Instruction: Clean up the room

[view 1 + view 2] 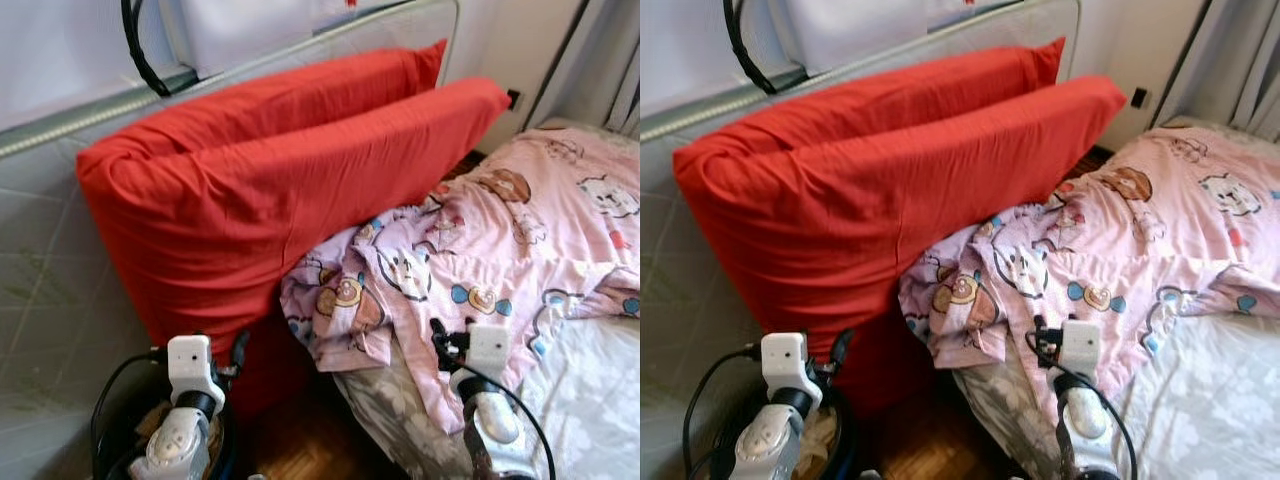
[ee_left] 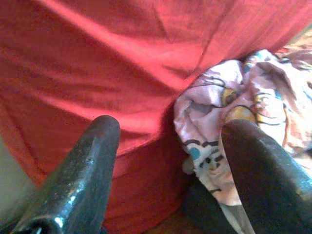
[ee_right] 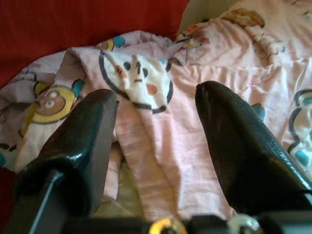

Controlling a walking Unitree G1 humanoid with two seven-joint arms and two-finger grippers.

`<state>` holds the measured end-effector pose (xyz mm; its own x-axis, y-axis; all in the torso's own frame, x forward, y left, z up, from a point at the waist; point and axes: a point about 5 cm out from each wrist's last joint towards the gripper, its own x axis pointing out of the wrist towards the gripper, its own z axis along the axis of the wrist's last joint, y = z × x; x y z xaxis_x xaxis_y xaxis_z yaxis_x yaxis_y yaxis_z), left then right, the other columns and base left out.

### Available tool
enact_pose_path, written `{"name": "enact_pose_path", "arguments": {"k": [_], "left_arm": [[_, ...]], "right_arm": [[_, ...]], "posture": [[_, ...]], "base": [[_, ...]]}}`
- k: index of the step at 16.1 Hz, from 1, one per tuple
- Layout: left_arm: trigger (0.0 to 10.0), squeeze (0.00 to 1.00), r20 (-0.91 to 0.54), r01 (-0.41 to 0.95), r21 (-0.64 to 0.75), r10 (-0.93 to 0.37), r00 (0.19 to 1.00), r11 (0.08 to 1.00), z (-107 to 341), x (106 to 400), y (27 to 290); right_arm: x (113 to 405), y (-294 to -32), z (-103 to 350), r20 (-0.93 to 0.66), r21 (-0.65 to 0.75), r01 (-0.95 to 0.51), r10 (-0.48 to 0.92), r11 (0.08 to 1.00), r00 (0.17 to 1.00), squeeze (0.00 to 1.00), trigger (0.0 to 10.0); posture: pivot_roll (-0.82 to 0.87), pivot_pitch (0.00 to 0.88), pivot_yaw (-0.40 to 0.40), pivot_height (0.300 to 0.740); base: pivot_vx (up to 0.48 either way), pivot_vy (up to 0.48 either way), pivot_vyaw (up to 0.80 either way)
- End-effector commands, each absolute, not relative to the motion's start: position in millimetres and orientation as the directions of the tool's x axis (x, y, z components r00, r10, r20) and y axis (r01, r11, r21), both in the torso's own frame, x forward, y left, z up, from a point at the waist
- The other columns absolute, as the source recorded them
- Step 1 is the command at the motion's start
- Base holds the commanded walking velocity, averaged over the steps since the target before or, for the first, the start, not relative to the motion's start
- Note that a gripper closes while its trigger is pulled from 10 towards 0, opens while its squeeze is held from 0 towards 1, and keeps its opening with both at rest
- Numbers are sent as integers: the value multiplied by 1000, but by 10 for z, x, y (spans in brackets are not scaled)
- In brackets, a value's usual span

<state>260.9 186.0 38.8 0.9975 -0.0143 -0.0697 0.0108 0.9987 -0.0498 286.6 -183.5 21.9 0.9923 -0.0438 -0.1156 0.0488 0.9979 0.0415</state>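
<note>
One big red cushion (image 1: 290,190), folded double, leans against the grey padded board at the head of the bed. A pink blanket with cartoon prints (image 1: 480,250) lies bunched on the bed, its crumpled end hanging over the mattress corner next to the cushion. My left gripper (image 2: 170,161) is open, low in front of the cushion's bottom edge, touching nothing. My right gripper (image 3: 158,141) is open just over the blanket's hanging fold, with nothing between its fingers.
The grey quilted board (image 1: 50,290) fills the left side, with a black cable (image 1: 140,55) looped at its top. Wooden floor (image 1: 310,450) shows in the narrow gap below the cushion. A white patterned sheet (image 1: 590,390) covers the bed at right; a curtain (image 1: 610,60) hangs behind.
</note>
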Motion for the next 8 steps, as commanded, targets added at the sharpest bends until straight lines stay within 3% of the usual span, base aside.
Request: {"name": "enact_pose_path", "arguments": {"k": [1, 8], "left_arm": [[10000, 0, -88, 11, -56, -16, 996, 998, 351, 2593, 1863], [10000, 0, -94, -15, -58, 9, 996, 998, 305, 2541, 1939]], "right_arm": [[2857, -1813, 217, -120, 38, 44, -39, 998, 992, 0, 10000], [2863, -1709, 275, -99, 44, 11, -6, 999, 995, 0, 10000]], "posture": [[3, 108, 2, 671], [18, 120, -21, 652]], "base": [[0, 0, 0], [0, 0, 0]]}}
